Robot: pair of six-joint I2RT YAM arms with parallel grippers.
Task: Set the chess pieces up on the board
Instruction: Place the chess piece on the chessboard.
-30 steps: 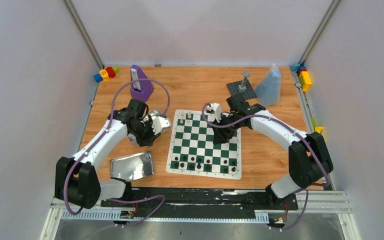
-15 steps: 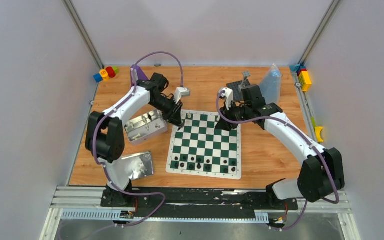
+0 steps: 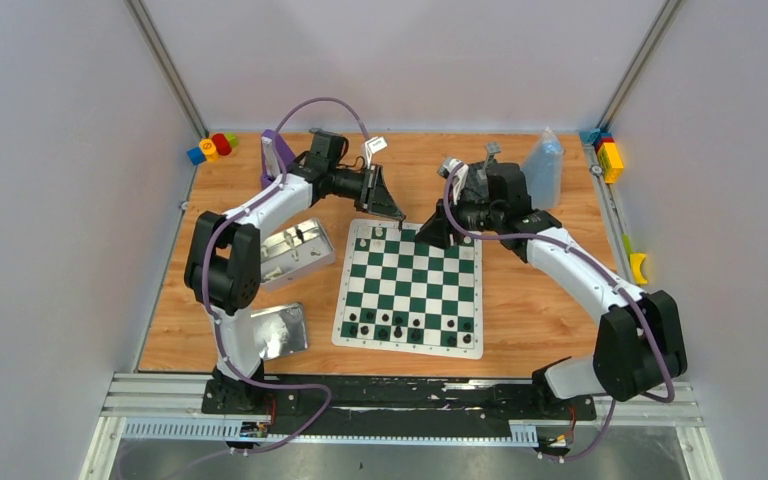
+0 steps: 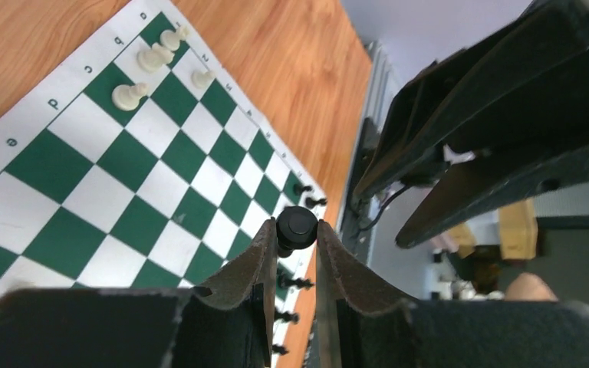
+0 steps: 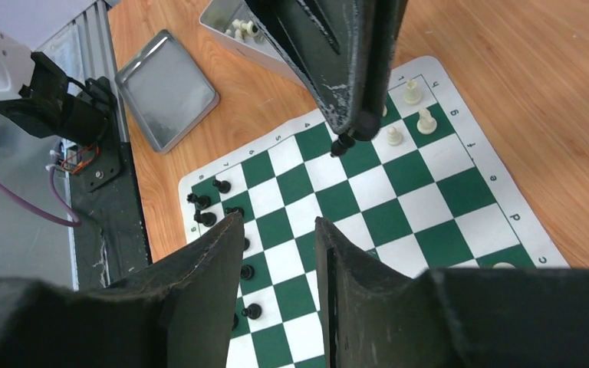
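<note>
Black plastic pawn [image 4: 297,224] clamped in left gripper [image 4: 296,234], poised over far edge of flat green-and-white checkered board [image 3: 407,285]. Right gripper [image 5: 278,222]: fingers apart, nothing between, over board's far side.

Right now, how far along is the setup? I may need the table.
Several black pieces stand along the near edge of the board, a few white pieces at a far corner. The left gripper holds a black piece; the right gripper is open. Most squares are bare; more pieces wait in the tin.
</note>
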